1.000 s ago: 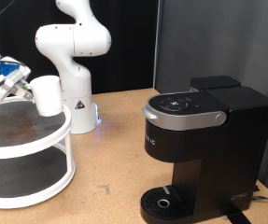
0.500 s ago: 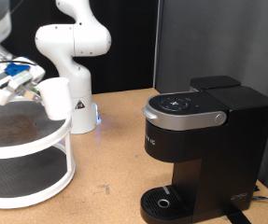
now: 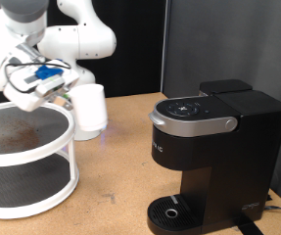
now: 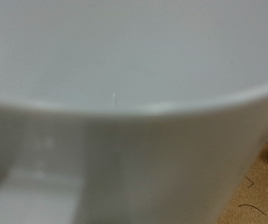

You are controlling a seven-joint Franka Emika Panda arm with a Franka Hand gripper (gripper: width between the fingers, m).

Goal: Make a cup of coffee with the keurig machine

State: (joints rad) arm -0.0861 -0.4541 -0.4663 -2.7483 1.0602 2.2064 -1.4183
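The white cup (image 3: 89, 107) hangs in the air, held by my gripper (image 3: 66, 91), just past the edge of the white two-tier stand (image 3: 27, 162), at the exterior view's left. The fingers are shut on its handle. The cup fills the wrist view (image 4: 124, 121), blurred and very close. The black keurig machine (image 3: 213, 157) stands at the exterior view's right, with its silver-grey handle (image 3: 189, 121) down and its round drip base (image 3: 169, 212) bare. The cup is well left of the machine and above the level of the drip base.
A second white robot arm (image 3: 76, 44) stands on its base behind the stand. The brown tabletop (image 3: 116, 186) stretches between the stand and the machine. A grey panel (image 3: 228, 44) is behind the machine.
My gripper has carried the cup rightward, off the stand's top tier and toward the machine. The cup is now in the air beside the stand.
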